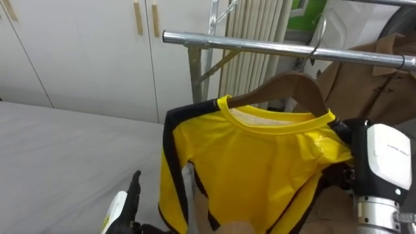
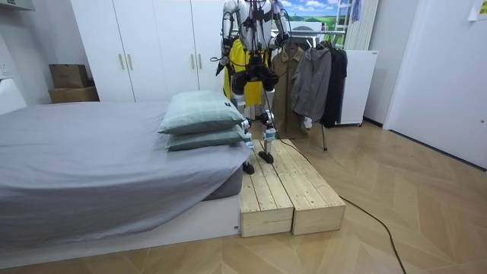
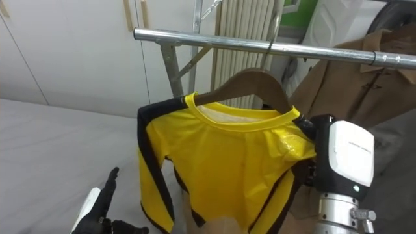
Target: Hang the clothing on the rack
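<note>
Your yellow shirt [image 1: 260, 162] is already on the wooden hanger [image 1: 292, 84], and the hanger's hook [image 1: 316, 38] curves up over the metal rail [image 1: 260, 47], just beside the brown coat [image 1: 374, 84] hanging there; I judge the hanging itself nearly done, though you cannot be sure from here that the hook bears the weight on its own. What looks left is to lower the hook onto the rail, let go and draw both arms clear without dragging the shirt along the rail. Your right hand [image 1: 376, 151] sits at the shirt's right shoulder, at the hanger's end; its fingers are hidden behind the cloth, so I cannot tell whether it grasps anything. Your left hand [image 1: 131, 197] is low, near the shirt's left sleeve but apart from it, over the bed [image 1: 58, 149], fingers straight and holding nothing.
</note>
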